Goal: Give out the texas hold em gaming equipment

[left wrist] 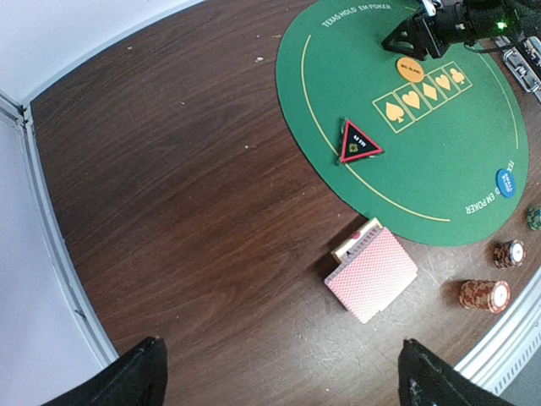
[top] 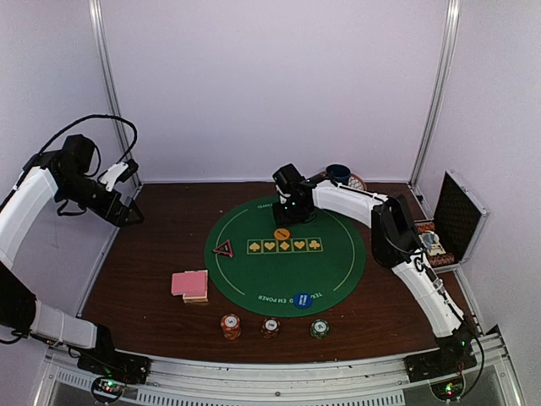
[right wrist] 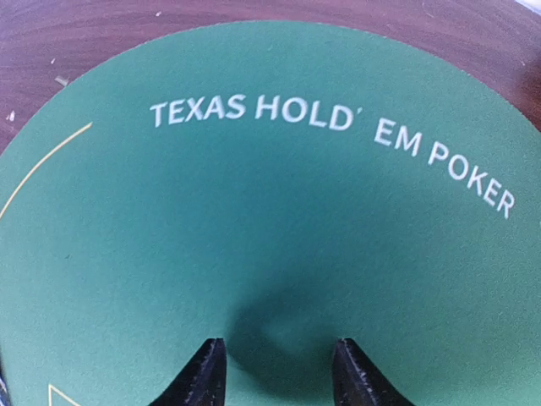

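Green mat (top: 338, 254) carries orange disc (top: 282, 233), blue disc (top: 303, 299), triangle (top: 224, 249). Right pincer (right wrist: 277, 348) apart, empty, down at mat's far part. Cards (top: 189, 283) and chip stacks (top: 270, 326) on counter (top: 144, 254). Left pincer (left wrist: 279, 359) apart, empty.

My table (top: 152, 254) is a dark brown wood-grain top with a few pale specks toward its far side. Plain white walls (top: 270, 85) close it in behind and on both sides, with a silver left post (top: 106, 93) and a right post (top: 435, 93) standing at the far corners. A ribbed aluminium rail (top: 279, 376) runs along my near edge, under soft, even light.
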